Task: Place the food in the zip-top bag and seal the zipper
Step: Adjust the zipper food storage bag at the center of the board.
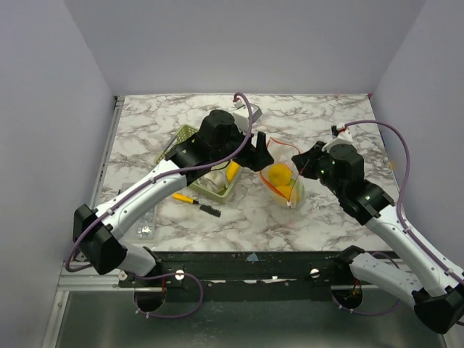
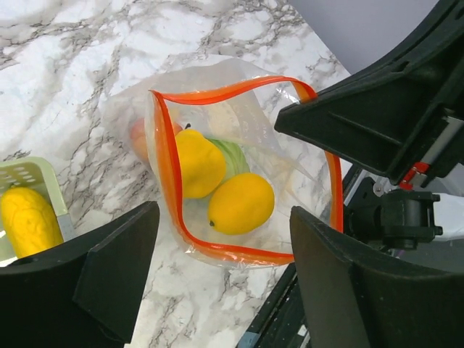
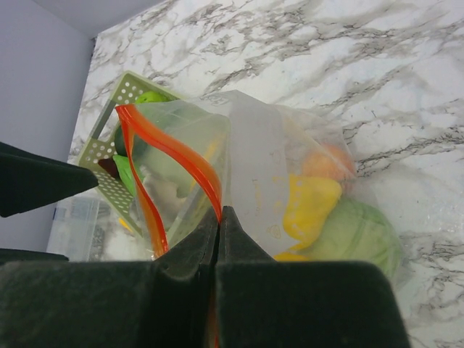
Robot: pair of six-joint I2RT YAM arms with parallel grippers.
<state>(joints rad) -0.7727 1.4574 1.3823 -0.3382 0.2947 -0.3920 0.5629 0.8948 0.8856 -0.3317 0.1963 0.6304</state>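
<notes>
The right gripper [image 3: 220, 217], fingers pinched together on the zipper [image 3: 170, 148] at the 2 o'clock rim of the gaping bag [image 2: 246, 109], faces the left gripper [image 2: 221, 243], jaws apart and empty above it, with yellow, orange and green food [image 2: 239, 203] inside and the basket [image 1: 181, 134] at the bag's 9 o'clock.
</notes>
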